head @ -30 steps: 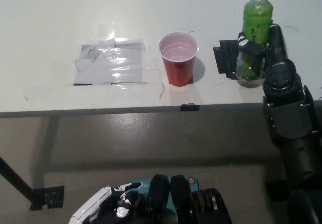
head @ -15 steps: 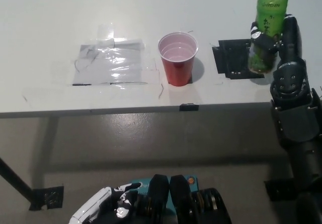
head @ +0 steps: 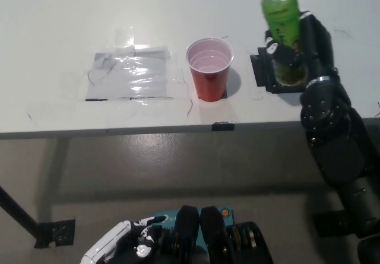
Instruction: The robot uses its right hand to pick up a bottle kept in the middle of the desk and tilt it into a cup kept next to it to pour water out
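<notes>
The black right hand (head: pixel 300 47) is wrapped around the lower half of the green bottle (head: pixel 281 15), holding it clear of the desk (head: pixel 59 15) at about two o'clock, above the dark mat (head: pixel 264 74), neck leaning slightly toward nine o'clock. That low grip probably leaves the capped mouth free to swing toward the red cup (head: pixel 210 68), which stands upright near the centre just beside the mat, ready to catch the water. The white left hand (head: pixel 113 246) rests at seven o'clock below the desk edge, and I cannot tell how its fingers are set
</notes>
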Robot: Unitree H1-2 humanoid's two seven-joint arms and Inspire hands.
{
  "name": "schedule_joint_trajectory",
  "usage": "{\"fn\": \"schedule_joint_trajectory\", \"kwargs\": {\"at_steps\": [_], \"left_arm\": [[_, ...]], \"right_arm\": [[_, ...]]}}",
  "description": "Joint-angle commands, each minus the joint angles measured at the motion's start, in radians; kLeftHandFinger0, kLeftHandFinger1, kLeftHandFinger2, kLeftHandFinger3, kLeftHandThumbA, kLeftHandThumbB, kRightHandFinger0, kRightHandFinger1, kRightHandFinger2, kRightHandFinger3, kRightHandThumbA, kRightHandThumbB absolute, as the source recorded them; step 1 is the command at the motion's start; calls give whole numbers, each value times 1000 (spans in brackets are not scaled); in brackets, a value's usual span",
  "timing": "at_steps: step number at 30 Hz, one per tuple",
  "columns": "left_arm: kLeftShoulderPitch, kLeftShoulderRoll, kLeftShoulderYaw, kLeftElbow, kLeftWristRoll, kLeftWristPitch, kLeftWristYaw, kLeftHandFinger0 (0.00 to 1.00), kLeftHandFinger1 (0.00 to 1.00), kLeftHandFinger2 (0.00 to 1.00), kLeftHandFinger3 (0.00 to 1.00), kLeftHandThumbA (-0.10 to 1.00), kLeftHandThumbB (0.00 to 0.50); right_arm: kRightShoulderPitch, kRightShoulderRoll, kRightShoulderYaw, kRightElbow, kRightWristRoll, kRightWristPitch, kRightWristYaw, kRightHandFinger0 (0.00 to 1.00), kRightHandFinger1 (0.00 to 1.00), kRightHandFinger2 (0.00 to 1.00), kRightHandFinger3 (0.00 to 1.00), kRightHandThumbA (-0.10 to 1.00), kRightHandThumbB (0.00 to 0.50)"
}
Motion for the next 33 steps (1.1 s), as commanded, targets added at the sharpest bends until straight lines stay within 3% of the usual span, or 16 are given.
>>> {"fn": "schedule_joint_trajectory", "kwargs": {"at_steps": [1,4,7,9,13,14,16,17,19,23,24,30,32,33], "left_arm": [[-11,21,-2,-17,5,-7,-25,823,953,951,1000,1000,493],[-12,21,-1,-13,4,-9,-26,820,948,946,1000,1000,485],[-12,20,1,-12,2,-4,-28,824,951,947,1000,1000,500],[-12,19,3,-13,1,-6,-30,823,951,945,1000,1000,498],[-17,19,1,-15,5,-5,-31,825,945,935,1000,1000,495],[-15,17,2,-18,6,-1,-28,823,945,935,1000,1000,497],[-18,21,1,-20,10,-1,-29,809,933,924,1000,1000,490],[-18,23,-1,-22,12,4,-29,809,933,925,1000,1000,492],[-19,22,3,-23,2,10,-32,814,940,933,1000,1000,484],[-20,22,2,-17,3,2,-34,817,943,935,1000,1000,494],[-21,21,2,-16,4,4,-33,817,943,933,1000,1000,495],[-24,19,1,-11,4,7,-34,832,956,942,1000,1000,494],[-24,26,3,-19,6,13,-34,835,955,942,1000,1000,485],[-24,26,3,-20,5,12,-34,835,954,942,1000,1000,482]], "right_arm": [[-34,-21,70,-57,-66,-53,26,0,0,18,240,-100,7],[-36,-39,139,-49,-107,-55,49,0,1,70,246,-100,11],[-38,-56,190,-24,-133,-93,45,0,0,55,250,-100,21],[-42,-71,225,-10,-157,-115,35,0,0,21,358,-100,27],[-42,-112,276,-24,-197,-132,49,0,0,18,440,-100,7],[-47,-143,307,-29,-229,-142,71,0,0,24,422,-100,5],[-47,-181,333,-22,-261,-176,47,0,0,4,414,-100,71],[-50,-197,342,-21,-272,-180,47,0,0,0,371,-100,59],[-56,-233,350,-14,-275,-198,52,0,0,0,387,-100,87],[-74,-299,346,-20,-286,-228,61,0,0,0,406,-100,52],[-79,-311,345,-21,-293,-240,55,0,0,1,401,-100,70],[-102,-322,345,-33,-319,-244,76,0,0,26,381,-52,78],[-100,-311,344,-34,-325,-243,75,0,0,39,393,-31,108],[-101,-304,344,-43,-327,-243,81,0,0,31,417,-7,146]]}}
